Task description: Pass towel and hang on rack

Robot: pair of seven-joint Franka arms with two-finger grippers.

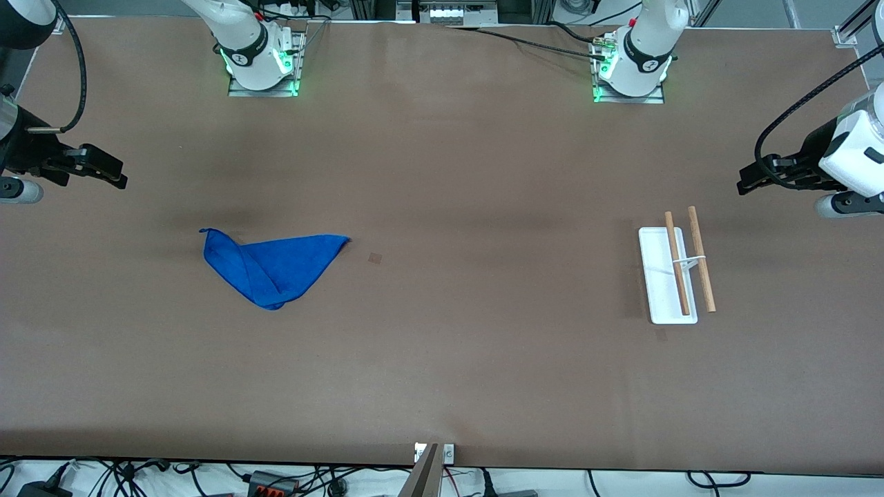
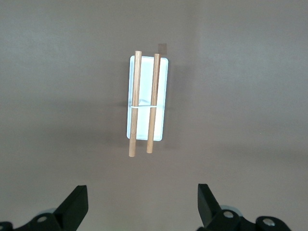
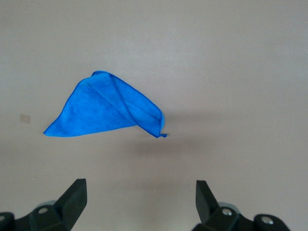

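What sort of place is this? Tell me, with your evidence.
Probably a robotics lab test bench: two arms bolted to a brown-covered table, cables along its edges, and only a towel and a rack laid out.

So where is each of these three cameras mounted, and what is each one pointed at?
Front view: high across the table, facing both arms' bases; shows the towel, the rack, the left pincer and the right pincer.
Left wrist view: on the left arm's wrist, looking down at the rack; its open pincer shows.
Right wrist view: on the right arm's wrist, looking down at the towel; its open pincer shows.
Shared: each wrist view shares its object with the front view.
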